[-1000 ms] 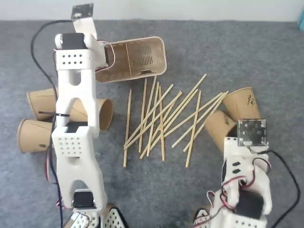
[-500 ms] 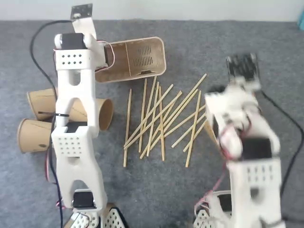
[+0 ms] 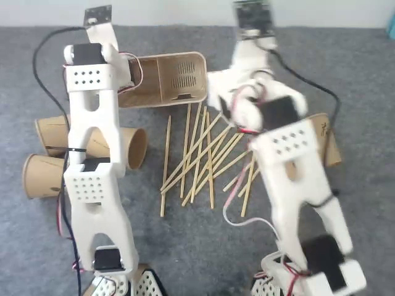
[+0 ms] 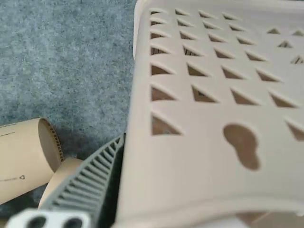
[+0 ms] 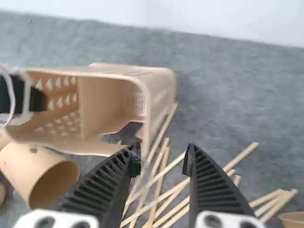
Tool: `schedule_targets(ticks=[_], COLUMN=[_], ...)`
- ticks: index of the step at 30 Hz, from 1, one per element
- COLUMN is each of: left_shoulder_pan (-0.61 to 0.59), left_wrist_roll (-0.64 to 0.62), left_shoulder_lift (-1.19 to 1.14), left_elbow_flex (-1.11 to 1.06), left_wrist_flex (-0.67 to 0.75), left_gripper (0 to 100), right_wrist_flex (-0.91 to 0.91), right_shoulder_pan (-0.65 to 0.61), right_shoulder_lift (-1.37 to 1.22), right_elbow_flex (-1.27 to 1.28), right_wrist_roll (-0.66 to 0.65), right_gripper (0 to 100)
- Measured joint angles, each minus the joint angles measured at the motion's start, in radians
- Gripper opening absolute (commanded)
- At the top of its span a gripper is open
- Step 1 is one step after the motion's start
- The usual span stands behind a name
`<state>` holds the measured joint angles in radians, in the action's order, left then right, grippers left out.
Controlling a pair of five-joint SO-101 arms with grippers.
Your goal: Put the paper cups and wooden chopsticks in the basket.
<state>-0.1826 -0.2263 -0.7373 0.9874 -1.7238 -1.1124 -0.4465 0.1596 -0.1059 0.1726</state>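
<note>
High view: the basket (image 3: pixel 163 79) lies on its side, chopsticks (image 3: pixel 203 154) fanned just below its mouth, cups (image 3: pixel 42 176) beside my left arm. Left wrist: my left gripper (image 4: pixel 118 152) pinches the basket wall. Right wrist: my right gripper (image 5: pixel 161 154) hangs parted and empty over the chopsticks; I'd lower squarely across one, near its middle

- Left arm (image 3: pixel 92 185): white plastic shell, panels pierced with rows of round holes, black servo blocks at the joints, and a thin black tie band (image 3: pixel 77 150) around the middle.
- Right arm (image 3: pixel 290 160): matching white shell with one perforated panel and black servo blocks.
- Black cable (image 3: pixel 42 55): loops beside the left arm.
- Wire bundle (image 3: pixel 244 102): red, white and black strands on the right arm.
- Grey metal plate (image 3: pixel 99 15): tops the left arm.
- Right gripper (image 5: pixel 161 156): two black ribbed fingers on white mounts with round holes.
- Left arm's finger (image 4: pixel 88 183): dark grey and ribbed, on a white holed mount.
</note>
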Motion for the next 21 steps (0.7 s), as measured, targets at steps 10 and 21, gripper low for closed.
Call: schedule_targets(ticks=[10,21], left_shoulder_pan=[0.0,0.0], left_wrist_roll=[0.0,0.0], left_shoulder_lift=[0.0,0.0], left_elbow_flex=[0.0,0.002], left_wrist_flex=[0.0,0.0], left_gripper=[1,1], right_wrist_flex=[0.104,0.258], right_shoulder_pan=[-0.003,0.008], right_shoulder_lift=[-0.189,-0.419], right_elbow_flex=[-0.012,-0.014], right_wrist_roll=[0.0,0.003], right_gripper=[16.5,0.4])
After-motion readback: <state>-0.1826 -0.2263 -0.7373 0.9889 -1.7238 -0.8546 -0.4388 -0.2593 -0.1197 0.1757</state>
